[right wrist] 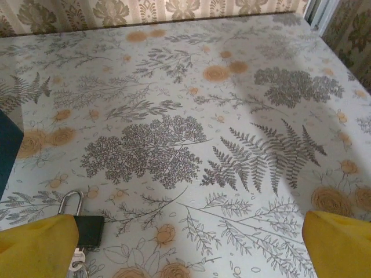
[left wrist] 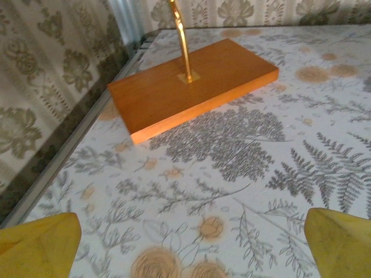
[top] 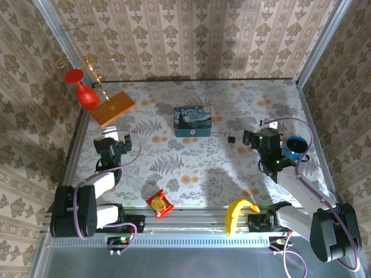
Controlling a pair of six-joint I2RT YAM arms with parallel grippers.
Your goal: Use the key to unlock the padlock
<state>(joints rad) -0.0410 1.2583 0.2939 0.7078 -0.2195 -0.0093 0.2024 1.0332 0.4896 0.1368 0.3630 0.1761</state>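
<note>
One padlock (right wrist: 88,230), one blue tin (top: 192,122), one banana (top: 236,214), one wooden base (left wrist: 191,90)

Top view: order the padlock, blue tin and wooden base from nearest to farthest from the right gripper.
1. The padlock, on the table just off the right gripper fingertips.
2. The blue tin, mid-table, further left.
3. The wooden base, by the far left corner.

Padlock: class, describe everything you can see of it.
The padlock is tiny: a dark boxy body with a silvery metal shackle looped at its far end. It lies flat on the table, right of the tin, beside one yellow fingertip of the open right gripper. Something silvery, perhaps the key, pokes from its near end.
</note>
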